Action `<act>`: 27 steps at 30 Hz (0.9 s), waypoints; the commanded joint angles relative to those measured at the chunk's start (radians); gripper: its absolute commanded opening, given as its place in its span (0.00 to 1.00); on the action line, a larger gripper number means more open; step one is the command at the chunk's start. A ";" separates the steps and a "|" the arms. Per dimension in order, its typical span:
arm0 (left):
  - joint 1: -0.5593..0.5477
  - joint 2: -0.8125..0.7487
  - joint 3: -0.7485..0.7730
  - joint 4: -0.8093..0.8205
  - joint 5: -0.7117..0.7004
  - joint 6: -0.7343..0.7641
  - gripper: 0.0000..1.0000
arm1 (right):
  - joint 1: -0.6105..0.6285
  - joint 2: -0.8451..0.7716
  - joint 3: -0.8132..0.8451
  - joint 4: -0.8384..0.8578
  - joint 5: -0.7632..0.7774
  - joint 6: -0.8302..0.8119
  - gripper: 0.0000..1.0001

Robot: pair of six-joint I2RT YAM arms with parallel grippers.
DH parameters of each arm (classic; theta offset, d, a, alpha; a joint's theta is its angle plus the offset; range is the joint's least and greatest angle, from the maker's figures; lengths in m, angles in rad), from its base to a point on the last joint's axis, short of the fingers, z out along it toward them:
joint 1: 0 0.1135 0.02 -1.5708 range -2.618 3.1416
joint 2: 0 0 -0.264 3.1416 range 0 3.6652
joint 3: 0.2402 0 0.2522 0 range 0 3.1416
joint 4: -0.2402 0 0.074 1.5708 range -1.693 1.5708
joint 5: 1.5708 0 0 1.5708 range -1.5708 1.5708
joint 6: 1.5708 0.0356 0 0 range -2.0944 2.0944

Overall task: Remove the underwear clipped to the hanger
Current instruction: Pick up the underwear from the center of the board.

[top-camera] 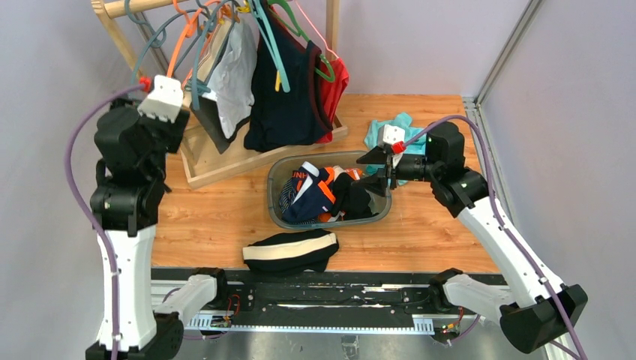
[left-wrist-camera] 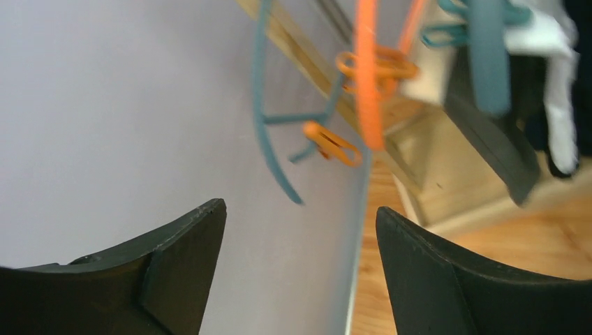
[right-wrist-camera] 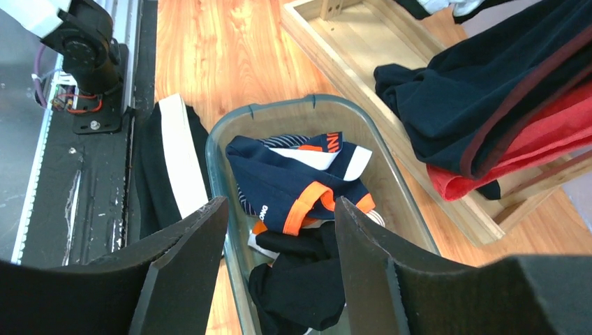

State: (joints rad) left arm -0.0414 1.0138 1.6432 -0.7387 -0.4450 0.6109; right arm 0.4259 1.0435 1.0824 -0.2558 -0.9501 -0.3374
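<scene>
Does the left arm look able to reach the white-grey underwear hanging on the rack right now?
Probably yes: the left gripper is open, raised beside the rack and facing it. The white-grey underwear hangs close by, though an orange hanger dangles between and may snag.

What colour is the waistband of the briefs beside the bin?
Cream waistband; top external view shows it best.

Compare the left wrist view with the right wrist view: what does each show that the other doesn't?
Only the left wrist view: the orange hanger with its clips, the teal hanger, a white-grey garment hanging at the right edge, and the wall.
Only the right wrist view: the bin holding navy-and-orange briefs, the dark brief with beige waistband lying beside it, and the navy tank top.
Both: the wooden rack base, the table, and open, empty jaws on the left gripper and right gripper.
</scene>
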 commanded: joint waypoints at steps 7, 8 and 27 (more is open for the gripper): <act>0.005 -0.262 -0.379 -0.248 0.531 0.053 0.91 | 0.129 0.075 0.001 -0.133 0.150 -0.205 0.59; 0.005 -0.279 -0.411 -0.283 0.583 0.082 0.91 | 0.137 0.079 -0.004 -0.132 0.159 -0.214 0.59; -0.380 -0.114 -0.922 -0.265 0.616 0.287 0.89 | 0.173 0.113 -0.039 -0.117 0.247 -0.268 0.59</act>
State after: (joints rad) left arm -0.3393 0.8555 0.7582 -1.0451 0.1940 0.8761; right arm 0.5827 1.1576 1.0576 -0.3748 -0.7238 -0.5804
